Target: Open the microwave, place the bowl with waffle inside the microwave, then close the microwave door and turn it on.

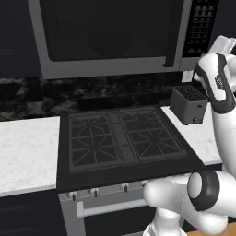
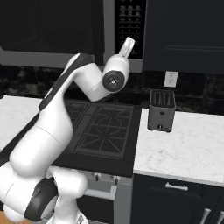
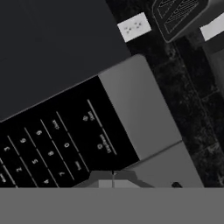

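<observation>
The microwave [image 1: 110, 69] hangs above the stove with its door [image 1: 106, 32] shut flush and the dark handle bar [image 1: 173, 34] at the door's right edge. Right of the handle is the black button panel [image 1: 203, 23]. My gripper [image 2: 129, 42] is raised to the lower part of that panel [image 2: 130, 24], fingers shut with nothing between them. In the hand view the joined tips [image 3: 113, 180] sit right at the panel's lower edge, below the keypad [image 3: 57, 140] and beside the silver-grey frame [image 3: 135, 109]. The bowl and the waffle are hidden.
A black stove [image 1: 120, 136] lies under the microwave between white marble counters [image 1: 27, 152]. A small dark toaster [image 1: 189, 105] stands on the right counter [image 2: 183, 144], below a white wall outlet [image 2: 170, 79]. Dark cabinets [image 2: 183, 35] flank the microwave.
</observation>
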